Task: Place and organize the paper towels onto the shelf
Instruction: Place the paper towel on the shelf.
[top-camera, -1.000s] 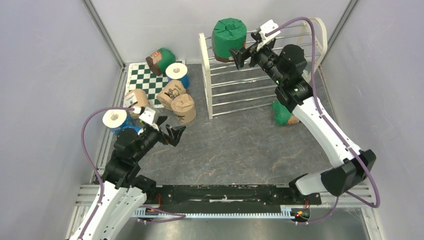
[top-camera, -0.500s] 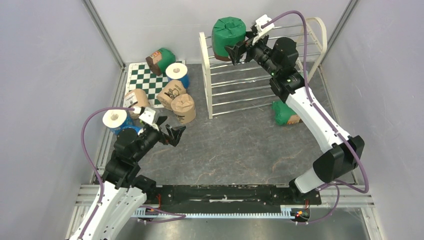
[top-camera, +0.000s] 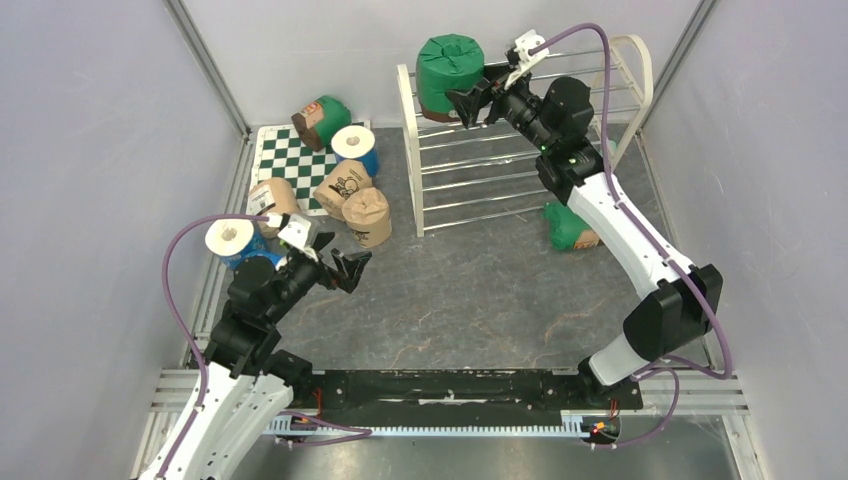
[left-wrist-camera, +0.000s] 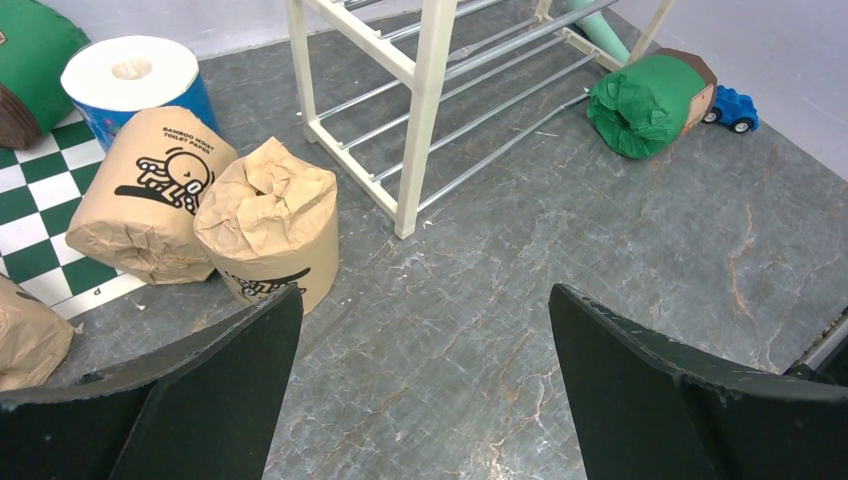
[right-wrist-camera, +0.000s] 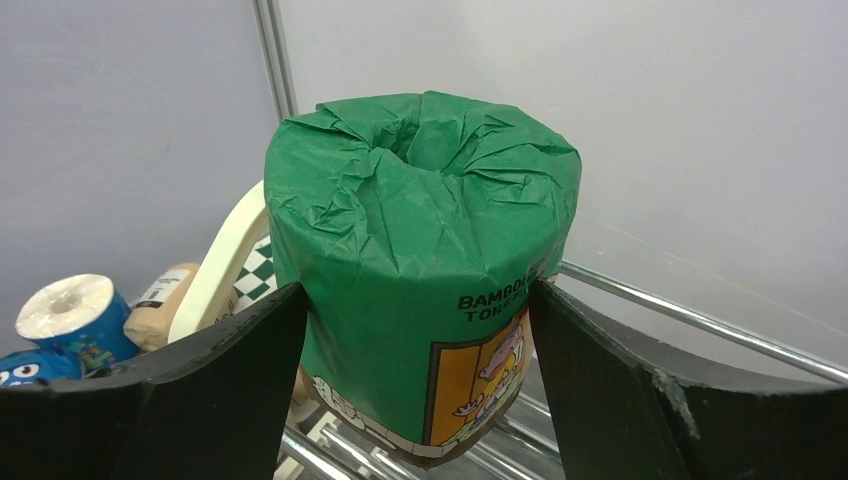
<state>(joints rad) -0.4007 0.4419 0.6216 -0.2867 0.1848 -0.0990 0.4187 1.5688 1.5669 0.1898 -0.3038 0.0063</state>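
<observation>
A green-wrapped toilet paper roll (top-camera: 448, 68) (right-wrist-camera: 420, 230) stands slightly tilted on the top rods of the white shelf (top-camera: 410, 150) (right-wrist-camera: 700, 320). My right gripper (top-camera: 468, 95) (right-wrist-camera: 418, 295) reaches in from the right, and its two black fingers press against both sides of that roll. My left gripper (top-camera: 352, 268) (left-wrist-camera: 425, 300) hangs open over bare floor, with nothing between its fingers. A tan roll (top-camera: 368, 215) (left-wrist-camera: 270, 230) stands just ahead of it, to its left. Another green roll (top-camera: 568, 228) (left-wrist-camera: 645, 105) lies on the floor to the right of the shelf.
More rolls cluster at the left on and around the checkered mat (top-camera: 290, 160): two tan ones (top-camera: 342, 185) (top-camera: 272, 198), two white-and-blue ones (top-camera: 355, 145) (top-camera: 232, 240) and a green one (top-camera: 322, 118). A blue toy car (left-wrist-camera: 733, 108) sits beside the floor's green roll.
My right gripper moved left along the top tier until its fingers came round the green roll, then closed in on it; the roll shifted slightly left. The left arm has not moved.
</observation>
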